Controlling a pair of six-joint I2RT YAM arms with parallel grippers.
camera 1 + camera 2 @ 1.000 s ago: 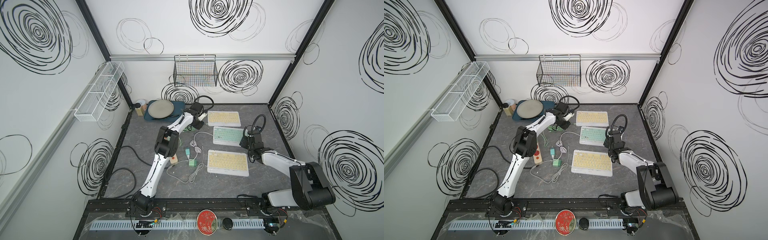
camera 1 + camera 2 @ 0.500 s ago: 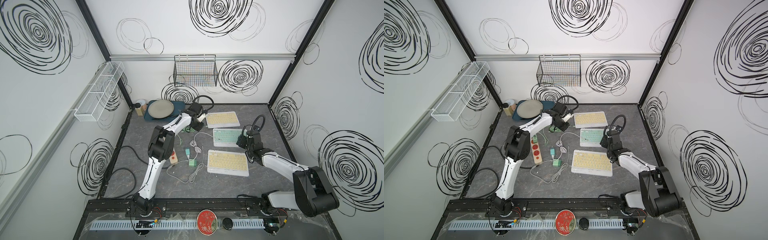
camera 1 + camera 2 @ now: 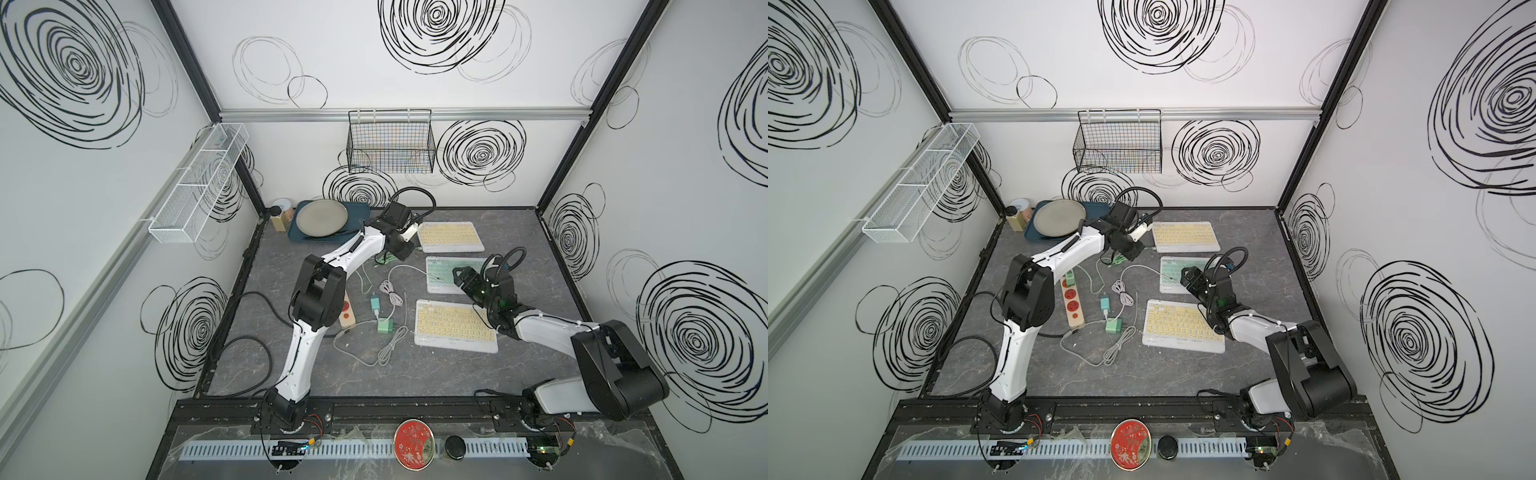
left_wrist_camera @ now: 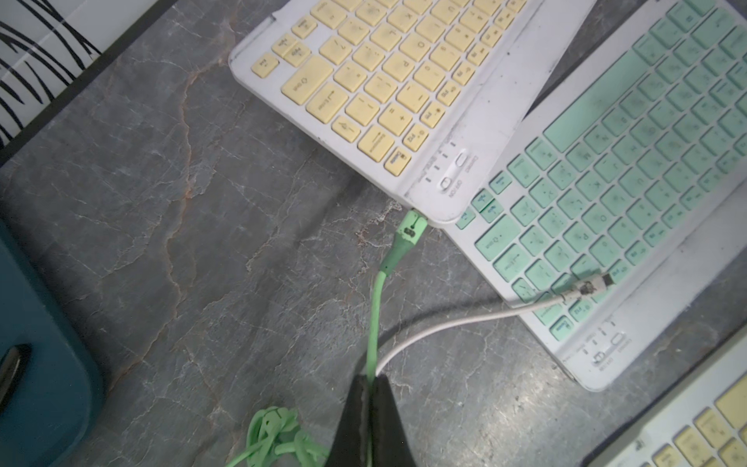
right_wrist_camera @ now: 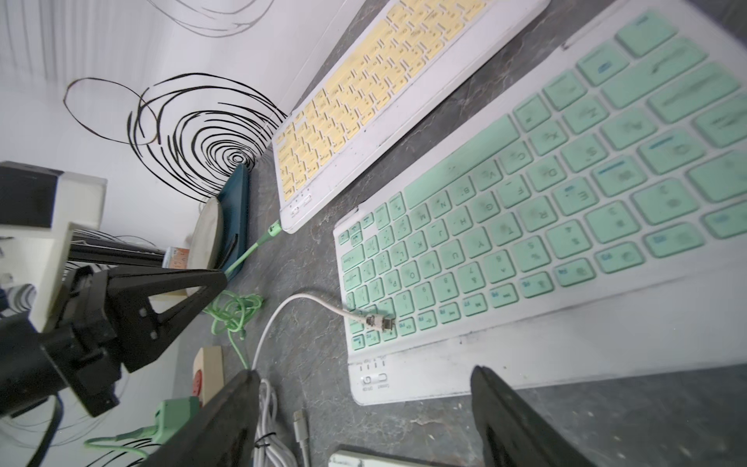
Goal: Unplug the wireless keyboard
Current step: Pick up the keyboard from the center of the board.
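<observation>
Three keyboards lie in a row. The far yellow-keyed keyboard (image 4: 384,77) has a green plug (image 4: 410,232) in its corner. My left gripper (image 4: 370,378) is shut on the green cable (image 4: 376,307) a short way behind that plug; in a top view it (image 3: 409,249) sits left of that keyboard (image 3: 451,237). The middle green-keyed keyboard (image 5: 566,202) has a loose white cable plug (image 5: 378,321) lying on its keys. My right gripper (image 5: 364,372) hangs open over that keyboard's near edge, holding nothing. The near yellow keyboard (image 3: 455,326) lies under the right arm.
A wooden power strip (image 3: 1073,303) with red sockets, a green charger (image 3: 384,326) and coiled white cables (image 3: 392,345) lie left of the keyboards. A teal tray (image 3: 297,237) with a grey plate stands at the back left. A wire basket (image 3: 390,145) hangs on the back wall.
My right gripper has moved left over the green keyboard and opened wider. The left arm's elbow has swung left while its gripper stays shut on the green cable.
</observation>
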